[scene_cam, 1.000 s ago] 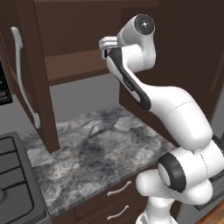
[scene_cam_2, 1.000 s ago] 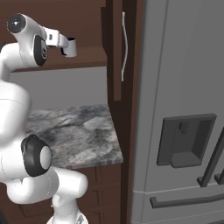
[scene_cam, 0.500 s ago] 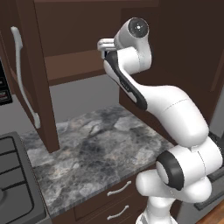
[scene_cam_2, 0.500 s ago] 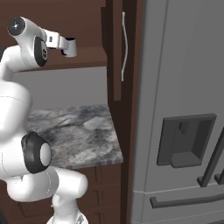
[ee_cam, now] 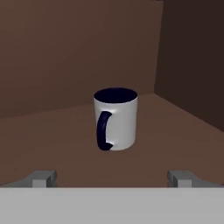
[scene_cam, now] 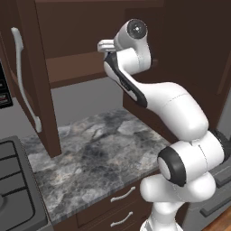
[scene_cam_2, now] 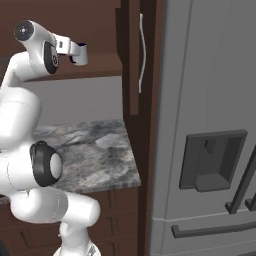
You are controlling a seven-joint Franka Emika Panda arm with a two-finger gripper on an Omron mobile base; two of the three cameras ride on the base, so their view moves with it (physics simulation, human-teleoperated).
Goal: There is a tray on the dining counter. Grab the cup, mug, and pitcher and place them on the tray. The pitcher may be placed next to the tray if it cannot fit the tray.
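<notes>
A grey marbled tabletop [scene_cam: 97,158] runs below the raised arm, set on dark brown drawer fronts with pale handles, with a dark stovetop [scene_cam: 13,185] at its far left end in the left base view. Above it hangs a dark brown wall cabinet [scene_cam: 85,40], its door [scene_cam: 31,81] swung open and carrying a long pale handle. In the right base view a tall grey refrigerator [scene_cam_2: 210,130] with a recessed dispenser stands just to the right of the tabletop. The hand [scene_cam_2: 75,52] is lifted high to the level of the cabinet's open shelf [ee_cam: 61,135], a smooth brown board with brown walls behind and to the right. Its two fingertips [ee_cam: 43,178] stand far apart at the lower corners of the hand view, wide open and empty. The mug [ee_cam: 115,119] stands upright on the shelf straight ahead of the hand, centred between the fingertips and well apart from them, nearer the back corner of the cabinet than the hand is. It is a small white cylinder with a dark navy inside, and its dark navy handle points toward the hand, slightly to the left of the mug's middle.
</notes>
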